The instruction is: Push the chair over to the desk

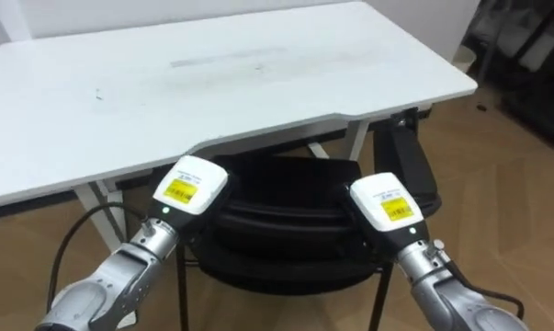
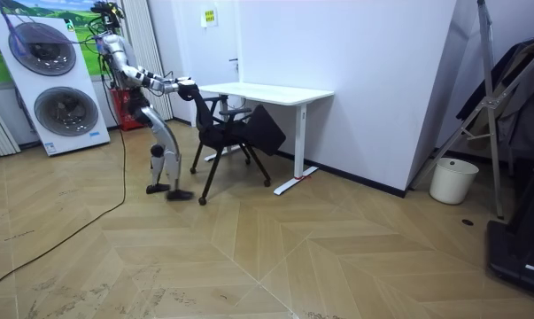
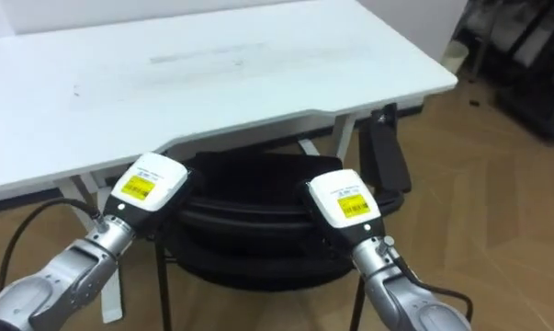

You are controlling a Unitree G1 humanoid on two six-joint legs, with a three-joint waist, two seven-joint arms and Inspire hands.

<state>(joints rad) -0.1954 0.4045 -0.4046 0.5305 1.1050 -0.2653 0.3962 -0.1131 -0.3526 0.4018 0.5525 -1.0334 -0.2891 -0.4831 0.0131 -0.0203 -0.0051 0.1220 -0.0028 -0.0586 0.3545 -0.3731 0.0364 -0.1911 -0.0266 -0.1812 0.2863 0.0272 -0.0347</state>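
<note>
I see a bench [image 1: 258,83] with a smooth, matt white top, faintly scuffed. The chair [image 1: 286,221] looks matt black; plastic or cloth, I cannot tell. My left hand [image 1: 189,186] and right hand [image 1: 387,202] wear smooth white plastic shells on silvery metal wrists. The floor [image 1: 515,211] is satin wood parquet.

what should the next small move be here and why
Probably a short, even push forward with both arms. The left hand and right hand are both at the back of the chair, level with each other, and the chair is only partly under the desk.
</note>
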